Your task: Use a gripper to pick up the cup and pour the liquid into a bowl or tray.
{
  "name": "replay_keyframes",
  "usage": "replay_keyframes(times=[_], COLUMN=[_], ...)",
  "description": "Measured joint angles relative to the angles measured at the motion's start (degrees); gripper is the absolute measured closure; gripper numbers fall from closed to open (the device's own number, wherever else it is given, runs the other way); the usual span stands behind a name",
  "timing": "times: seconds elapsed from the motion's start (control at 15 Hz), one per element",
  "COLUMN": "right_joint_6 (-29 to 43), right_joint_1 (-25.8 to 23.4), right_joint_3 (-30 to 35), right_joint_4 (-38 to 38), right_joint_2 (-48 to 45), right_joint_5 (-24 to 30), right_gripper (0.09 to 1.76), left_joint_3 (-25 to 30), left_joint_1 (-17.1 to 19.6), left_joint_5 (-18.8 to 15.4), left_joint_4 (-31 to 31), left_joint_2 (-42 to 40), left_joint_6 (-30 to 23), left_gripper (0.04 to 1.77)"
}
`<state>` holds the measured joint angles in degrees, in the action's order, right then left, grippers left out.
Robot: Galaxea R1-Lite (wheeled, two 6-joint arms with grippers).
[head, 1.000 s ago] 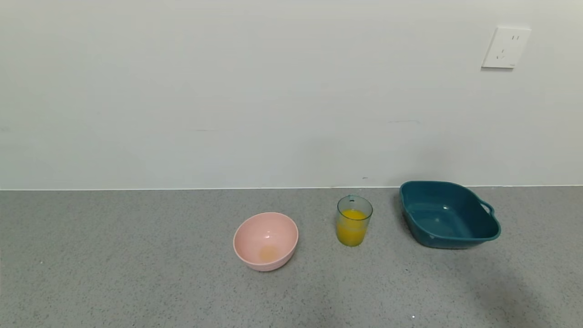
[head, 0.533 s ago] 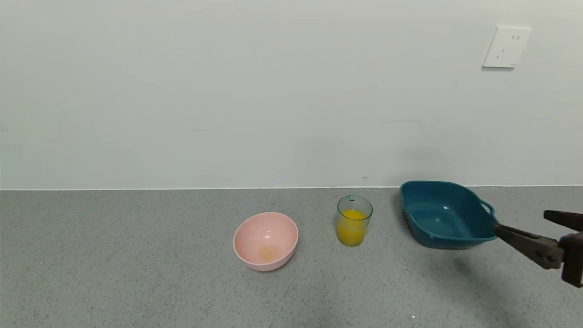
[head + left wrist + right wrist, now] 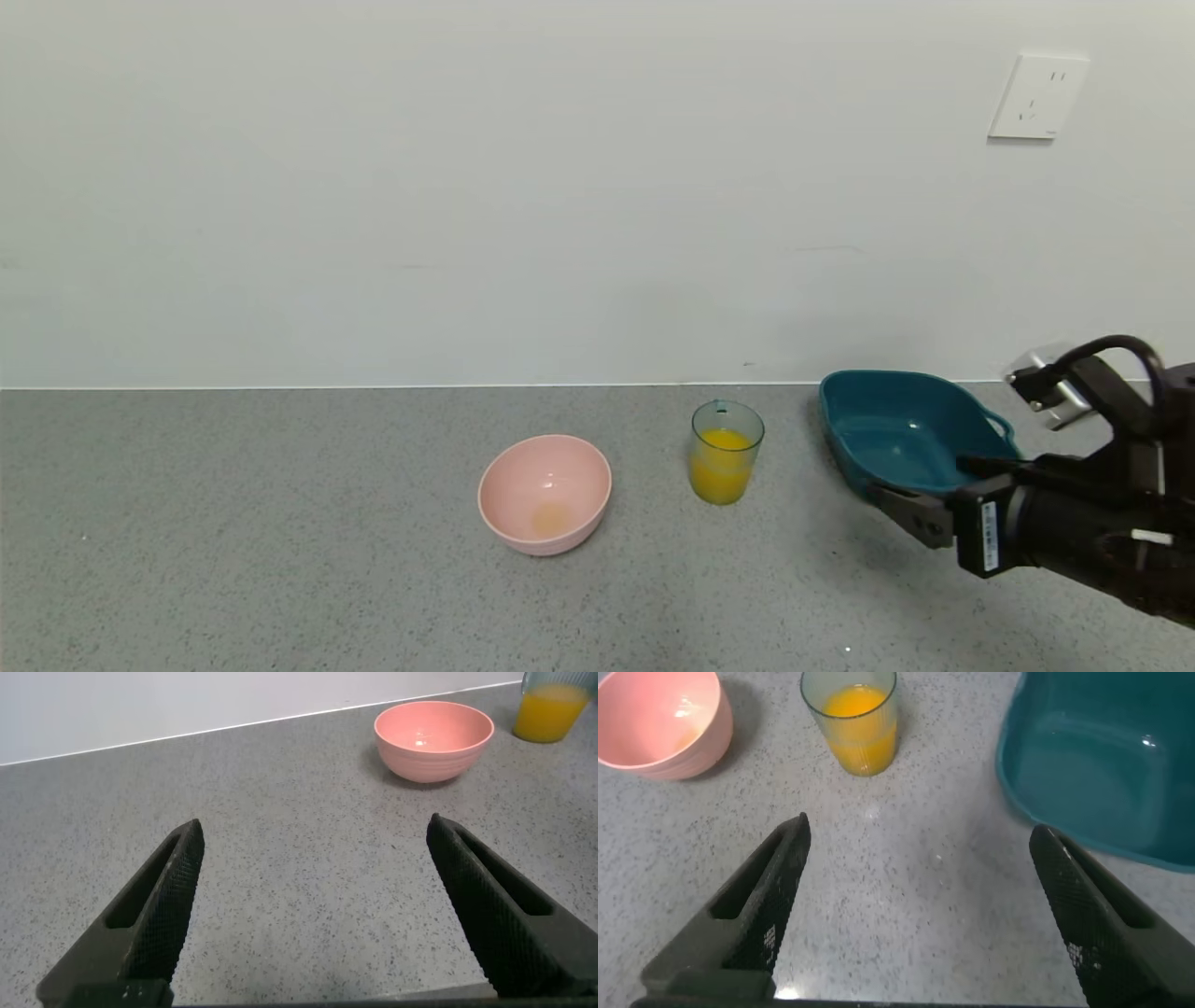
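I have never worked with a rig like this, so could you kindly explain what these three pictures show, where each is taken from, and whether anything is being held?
This is a two-armed robot, and each arm ends in a two-fingered gripper. The wide picture comes from a camera on its head, looking down at a grey counter. On it stand a pink bowl, a cup of orange liquid and a teal tray, all apart from one another. The right gripper reaches in from the right, in front of the tray, open and empty.

The other two pictures come from cameras on the wrists, looking out between each gripper's own dark fingers. The right wrist view shows the right gripper's fingers spread wide, with the cup ahead. The left wrist view shows the left gripper, also open and holding nothing, above bare counter well away from the bowl.
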<state>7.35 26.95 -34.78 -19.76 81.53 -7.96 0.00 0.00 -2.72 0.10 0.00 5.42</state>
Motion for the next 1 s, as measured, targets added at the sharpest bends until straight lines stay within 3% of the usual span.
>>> replay_keyframes(times=[0.4, 1.0], right_joint_6=[3.8, 4.6], right_joint_1=[5.3, 8.4], right_joint_3=[0.8, -0.1], right_joint_4=[-12.9, -32.3], right_joint_2=[15.3, 33.8], right_joint_5=[-5.2, -10.0], right_gripper=[0.14, 0.14], left_joint_3=[0.0, 0.0], left_joint_1=[0.0, 0.0], left_joint_5=[0.0, 0.0], left_joint_4=[0.0, 0.0], left_joint_2=[0.0, 0.0], left_joint_6=[0.0, 0.0], left_gripper=[0.09, 0.09])
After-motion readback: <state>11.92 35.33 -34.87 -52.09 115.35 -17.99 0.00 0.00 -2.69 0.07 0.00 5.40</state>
